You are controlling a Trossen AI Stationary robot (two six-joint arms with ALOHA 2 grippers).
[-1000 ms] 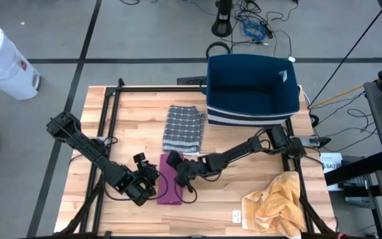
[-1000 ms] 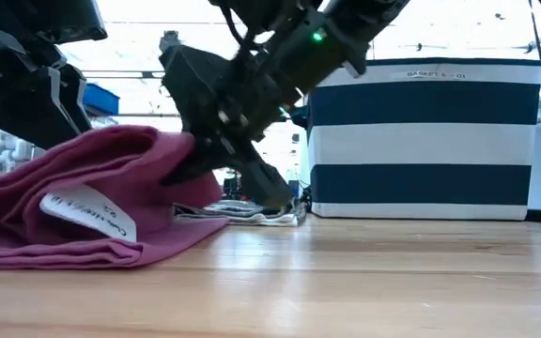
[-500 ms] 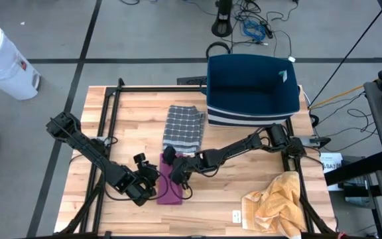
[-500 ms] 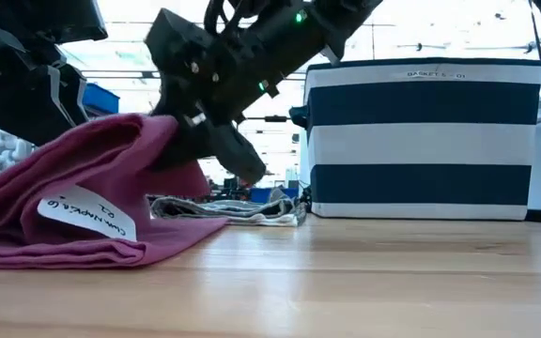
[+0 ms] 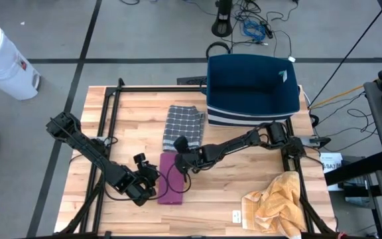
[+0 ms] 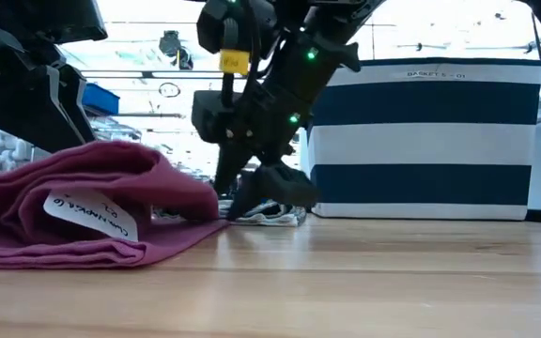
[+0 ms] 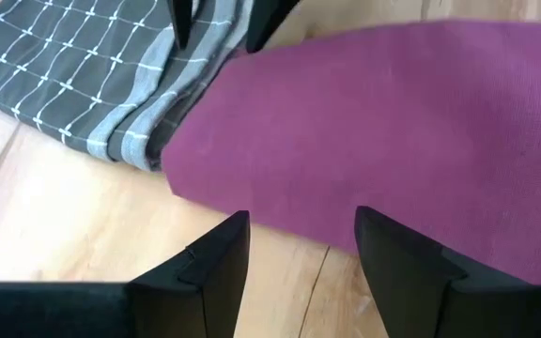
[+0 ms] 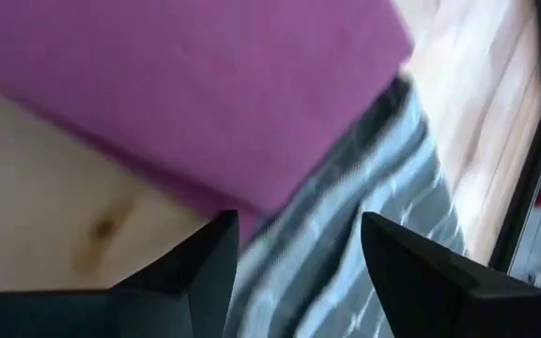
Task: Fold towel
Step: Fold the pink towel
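The right gripper (image 5: 182, 155) hung with jaws released over the folded purple towel (image 5: 170, 178), and should lift straight clear, sparing the fold.

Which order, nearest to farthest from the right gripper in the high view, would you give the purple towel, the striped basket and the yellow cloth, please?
From the right gripper:
1. Purple towel, just beside it, toward the table's front.
2. Striped basket, at the back of the table.
3. Yellow cloth, at the front right corner.
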